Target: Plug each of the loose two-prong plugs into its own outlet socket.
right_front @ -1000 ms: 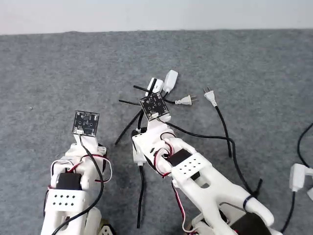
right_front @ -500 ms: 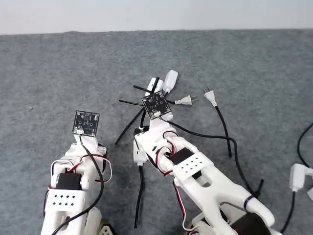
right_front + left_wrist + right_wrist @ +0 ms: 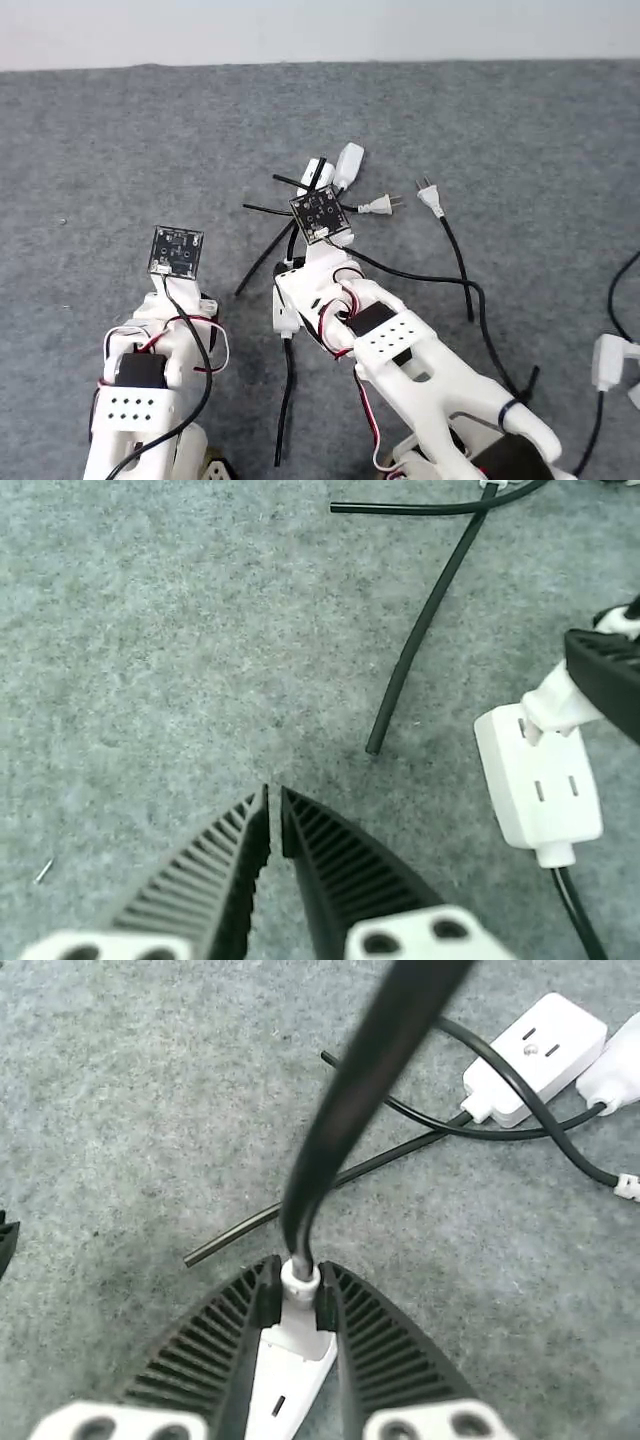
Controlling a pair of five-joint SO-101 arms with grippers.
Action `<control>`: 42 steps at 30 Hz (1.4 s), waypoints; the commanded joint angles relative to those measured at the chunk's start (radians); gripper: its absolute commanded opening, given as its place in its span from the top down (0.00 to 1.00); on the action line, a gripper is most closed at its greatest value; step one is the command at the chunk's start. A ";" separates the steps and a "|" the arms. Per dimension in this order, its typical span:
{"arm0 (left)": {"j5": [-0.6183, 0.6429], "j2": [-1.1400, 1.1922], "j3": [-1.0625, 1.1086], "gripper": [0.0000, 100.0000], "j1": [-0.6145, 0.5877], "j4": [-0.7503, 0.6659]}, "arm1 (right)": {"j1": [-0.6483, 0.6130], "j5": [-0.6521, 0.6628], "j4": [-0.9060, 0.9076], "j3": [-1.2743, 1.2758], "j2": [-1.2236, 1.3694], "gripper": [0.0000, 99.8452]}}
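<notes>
My right gripper (image 3: 297, 1278) is shut on a white plug that sits in a white outlet socket (image 3: 283, 311), held just above the carpet between the two arms. The same socket (image 3: 540, 780) hangs beside one black finger of the right gripper in the left wrist view. Its black cord (image 3: 288, 400) trails toward the near edge. Two loose two-prong plugs (image 3: 378, 206) (image 3: 428, 195) lie beyond the right arm. Two more white sockets (image 3: 349, 163) (image 3: 535, 1055) rest close to them. My left gripper (image 3: 273, 805) is shut on nothing, low over bare carpet.
Another white socket (image 3: 608, 360) with its cord lies at the right edge. Black cords (image 3: 465, 285) loop over the grey carpet around the right arm. A loose cable end (image 3: 375, 745) lies ahead of the left gripper. The far edge of the carpet is bare.
The right arm has shifted slightly away from the near edge with the socket, and the cord's tail swung a little left. It has since stayed still. The left arm has not moved.
</notes>
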 commanded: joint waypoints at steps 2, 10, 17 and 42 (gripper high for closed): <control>-0.011 -0.017 -0.007 0.98 -0.006 -0.012 | 0.013 0.034 -0.022 -0.100 0.038 0.99; -0.012 -0.017 -0.007 0.98 -0.006 -0.012 | 0.013 0.038 -0.012 -0.097 0.019 0.99; -0.012 -0.017 -0.007 0.98 -0.006 -0.012 | 0.010 0.080 -0.005 -0.071 0.018 0.99; -0.037 -0.017 -0.010 0.98 -0.006 0.008 | -0.038 0.256 0.134 0.083 -0.137 0.99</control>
